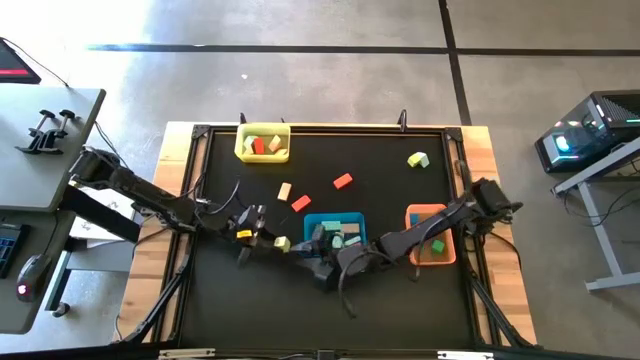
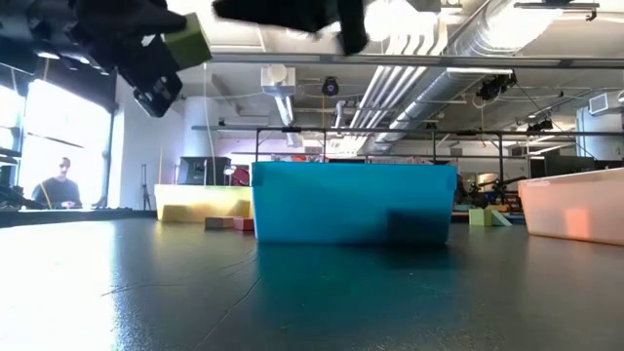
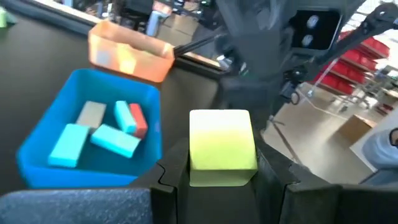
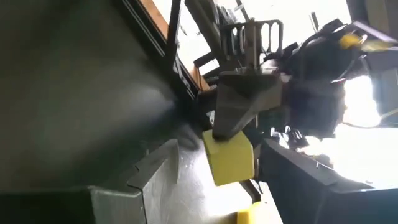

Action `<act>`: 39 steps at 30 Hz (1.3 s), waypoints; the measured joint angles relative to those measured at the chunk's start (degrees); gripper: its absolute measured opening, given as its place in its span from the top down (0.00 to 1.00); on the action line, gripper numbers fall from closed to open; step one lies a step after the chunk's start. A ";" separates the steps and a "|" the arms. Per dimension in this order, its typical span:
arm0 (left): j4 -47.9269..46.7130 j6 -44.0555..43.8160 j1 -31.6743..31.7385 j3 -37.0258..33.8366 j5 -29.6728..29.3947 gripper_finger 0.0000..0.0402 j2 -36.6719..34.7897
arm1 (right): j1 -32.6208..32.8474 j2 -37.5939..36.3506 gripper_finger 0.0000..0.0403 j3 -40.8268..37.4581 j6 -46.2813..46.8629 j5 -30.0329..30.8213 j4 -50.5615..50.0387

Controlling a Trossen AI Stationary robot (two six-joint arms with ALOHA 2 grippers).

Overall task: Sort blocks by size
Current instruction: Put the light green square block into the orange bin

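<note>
We count three trays; left gripper [image 3: 222,186] pinches one lime block [image 3: 222,148] between its fingers; right gripper [image 1: 322,272] spread

you are working in a robotics lab or workshop: a bare grey concrete floor [image 1: 330,60] surrounds the black-topped wooden table [image 1: 480,150], exposed silver ventilation ducts [image 2: 429,39] run under the ceiling, a glowing desktop computer [image 1: 590,130] stands on the floor, red storage shelving [image 3: 367,53] stands behind, and a person [image 2: 60,185] sits by a window.
</note>
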 joint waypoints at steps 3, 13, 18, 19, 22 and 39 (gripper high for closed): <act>1.24 0.61 -0.78 0.95 0.99 0.75 3.09 | -0.28 3.71 0.45 3.87 -1.94 1.73 -0.38; 3.65 1.61 -1.37 3.50 3.15 0.75 9.79 | -0.36 8.15 0.46 10.87 0.63 2.17 -10.05; 3.78 1.59 -1.37 3.65 3.13 0.75 10.18 | -0.36 8.15 0.55 10.83 1.92 2.72 -10.66; 3.88 1.55 -1.37 3.65 3.13 0.75 10.18 | -0.36 8.15 0.58 10.83 2.47 2.73 -10.65; 4.77 1.43 -1.36 3.63 3.17 0.68 10.23 | -0.33 8.15 0.67 10.83 4.07 3.27 -10.70; 5.18 4.80 -1.39 3.63 -4.43 0.53 10.18 | 6.65 0.15 0.68 10.76 65.36 17.86 -70.98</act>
